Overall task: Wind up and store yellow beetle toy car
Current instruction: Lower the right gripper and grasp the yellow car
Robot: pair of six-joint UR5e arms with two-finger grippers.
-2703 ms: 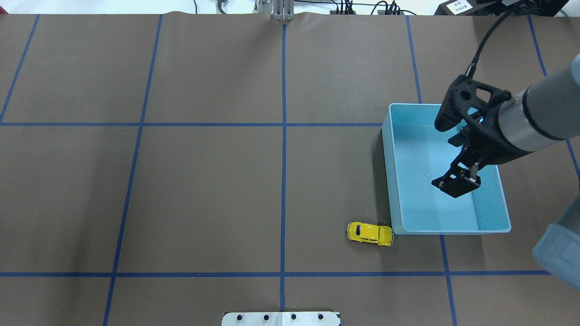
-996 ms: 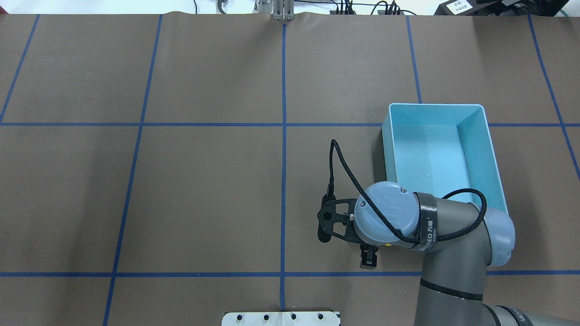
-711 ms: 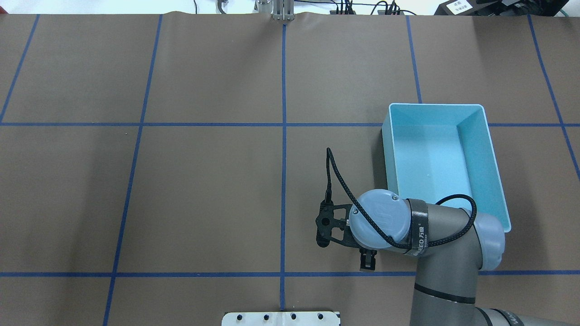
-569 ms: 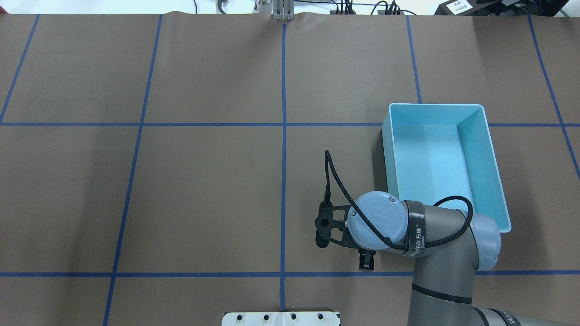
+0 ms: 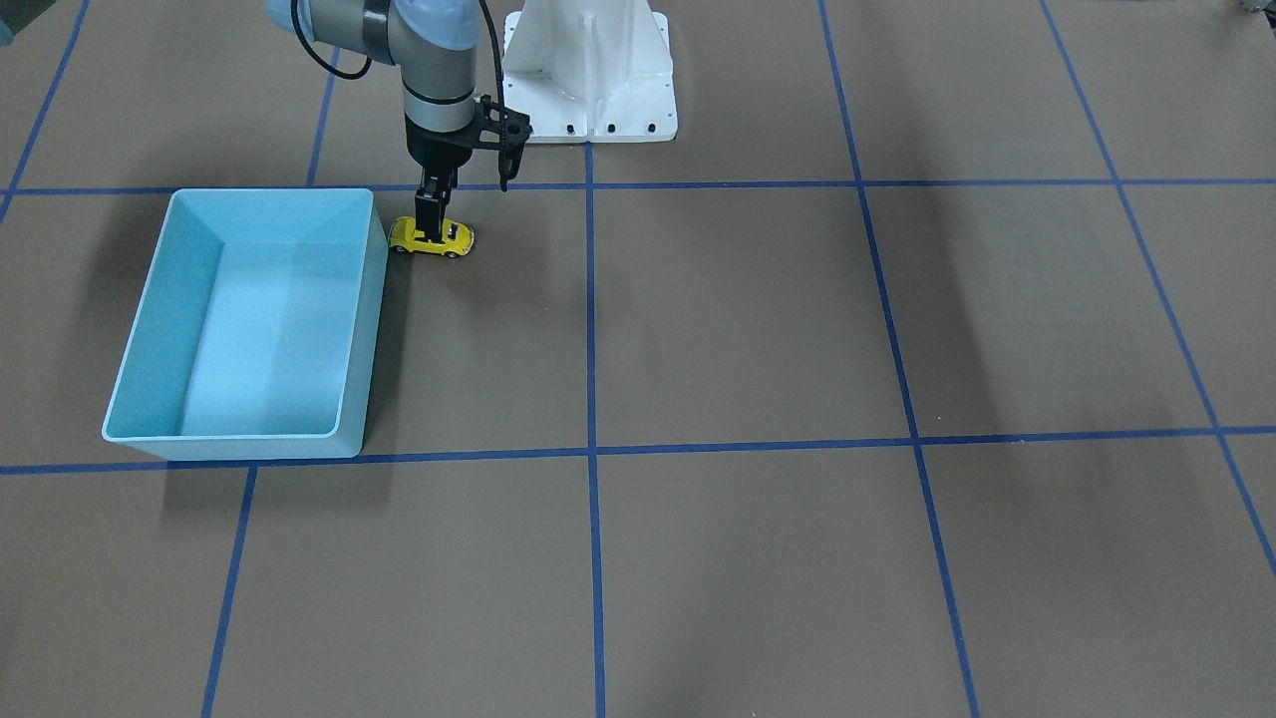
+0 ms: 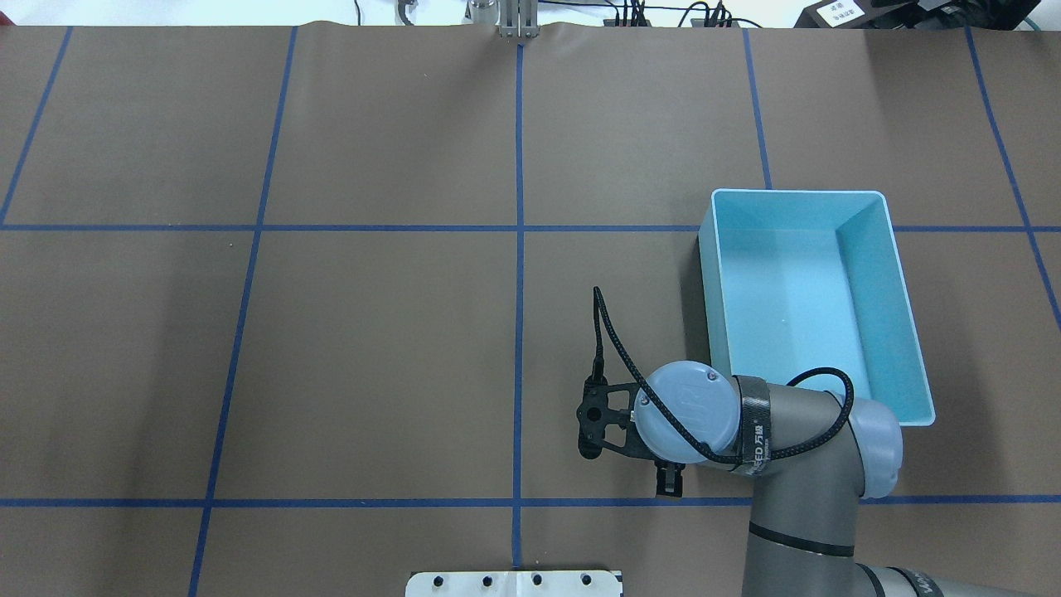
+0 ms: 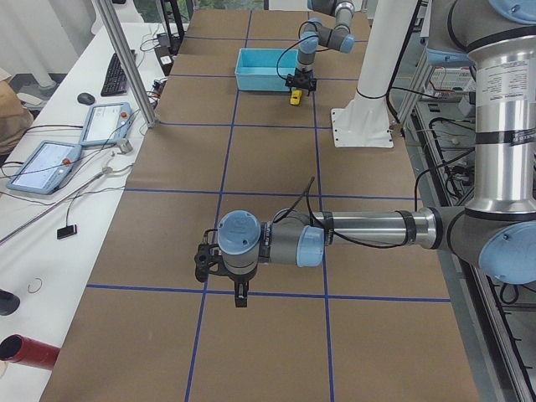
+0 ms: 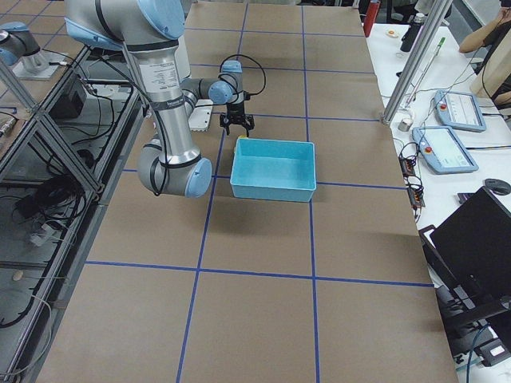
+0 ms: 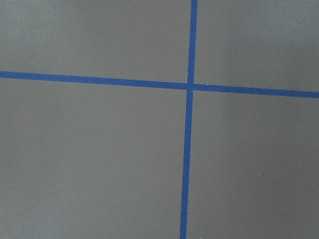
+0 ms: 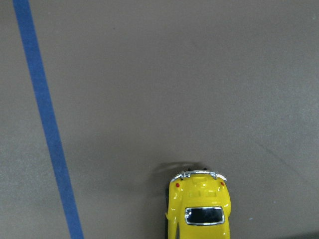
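The yellow beetle toy car (image 5: 431,238) stands on the brown table just beside the light-blue bin (image 5: 272,190), close to its corner. My right gripper (image 5: 432,227) points straight down over the car's middle, its jaws open and its fingers low around the roof. In the overhead view the wrist hides the car and only one finger (image 6: 670,481) shows. The right wrist view shows the car's rear (image 10: 199,209) at the bottom edge, with no fingers in sight. My left gripper (image 7: 240,299) hangs over bare table far from the car; I cannot tell if it is open.
The bin (image 6: 903,323) is empty. The robot's white base (image 5: 588,70) stands close behind the car. Blue tape lines grid the table. The left wrist view shows only a tape crossing (image 9: 190,86). A side bench with tablets (image 7: 50,163) lies beyond the table.
My right arm swung from above the bin to above the car, which it now hides in the overhead view. Over the last second the wrist shifted slightly toward the robot.
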